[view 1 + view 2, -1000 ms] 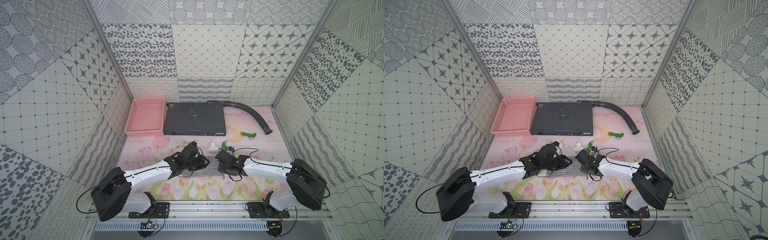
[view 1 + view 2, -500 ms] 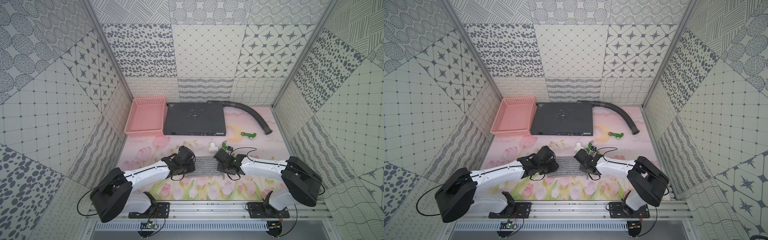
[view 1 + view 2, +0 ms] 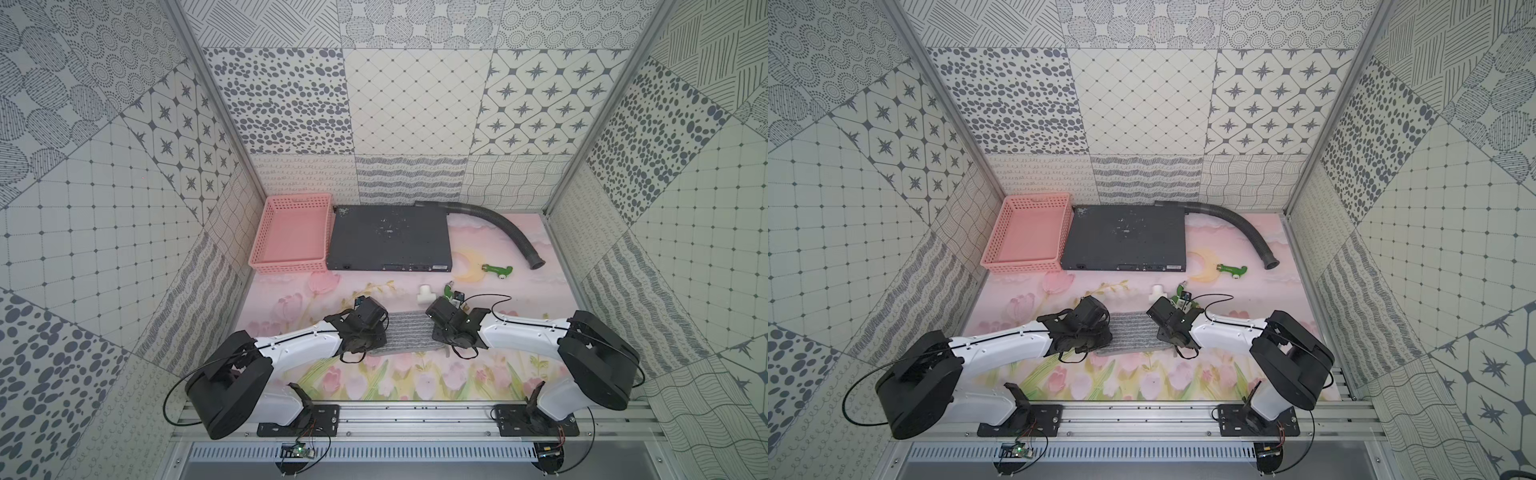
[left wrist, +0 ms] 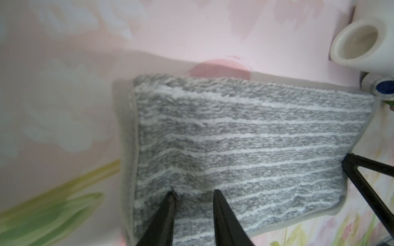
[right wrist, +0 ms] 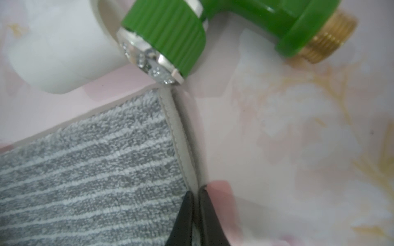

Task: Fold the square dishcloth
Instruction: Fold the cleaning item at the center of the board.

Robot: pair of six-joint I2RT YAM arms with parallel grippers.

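Note:
The square dishcloth (image 3: 409, 337) (image 3: 1133, 336) lies on the flowered mat between my two arms, grey and fuzzy with thin whitish stripes, showing as a flat oblong. My left gripper (image 4: 194, 191) stands over its left part (image 4: 255, 138), jaws apart, both tips resting on the pile. In both top views the wrist (image 3: 365, 322) hides those tips. My right gripper (image 5: 196, 190) is at the cloth's right edge (image 5: 85, 181). Its jaws are shut with the pale hem (image 5: 181, 149) running in between them.
A white pipe tee (image 3: 425, 294) (image 5: 59, 49) and a green valve (image 3: 449, 291) (image 5: 170, 36) lie just behind the cloth's right corner. At the back stand a pink basket (image 3: 286, 266), a dark grey metal box (image 3: 388, 237), a black ribbed hose (image 3: 507, 224) and a green fitting (image 3: 496, 270).
The left gripper slid left and toward the front, baring the cloth's middle. The right jaws have closed on the cloth's right hem. The left jaws narrowed a little.

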